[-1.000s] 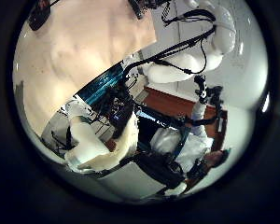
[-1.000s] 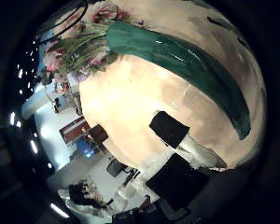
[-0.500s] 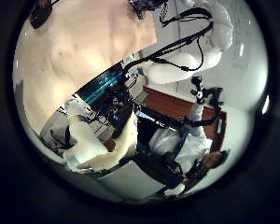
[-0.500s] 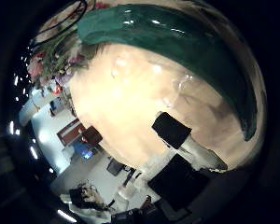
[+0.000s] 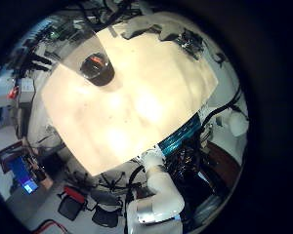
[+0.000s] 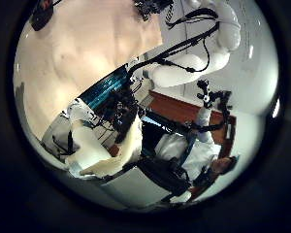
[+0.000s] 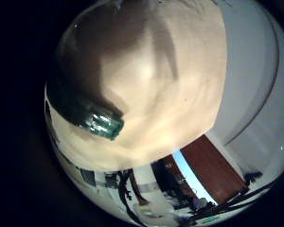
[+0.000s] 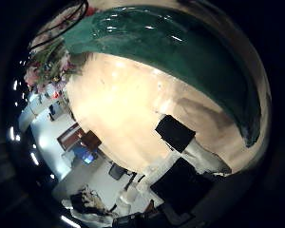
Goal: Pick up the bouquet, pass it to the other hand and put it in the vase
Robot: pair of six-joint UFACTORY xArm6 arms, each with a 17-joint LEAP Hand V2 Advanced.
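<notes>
- Bouquet (image 8: 171, 57): filled much of the right thumb side palm view, so sat close against the right hand (image 8: 176, 133); stretched lengthwise across that palm, blooms (image 8: 47, 62) out past one side, cut stem end (image 7: 95, 121) out past the other.
- Seemed to lie low over the table (image 7: 170, 66), touching or just above it; could not tell which.
- Probably lined up crosswise like that so the wrapped middle would land in the palm, leaving both ends free for a handover.
- Right hand's state: could not tell whether clenched round the wrap or released, since neither of its palm views showed the contact.
- Left hand (image 6: 107, 160): hung well apart from the bouquet, above the table's edge, with nothing in its two views to be held; could not tell whether curled or relaxed.
- Likely kept back there to leave room for the pick-up and to wait as the receiving side.
- Vase (image 5: 96, 68): stood upright near the far end of the table, holding no flowers, well apart from both hands.
- Judged as the first step, the pick-up; passing over and placing in the vase not yet done.
</notes>
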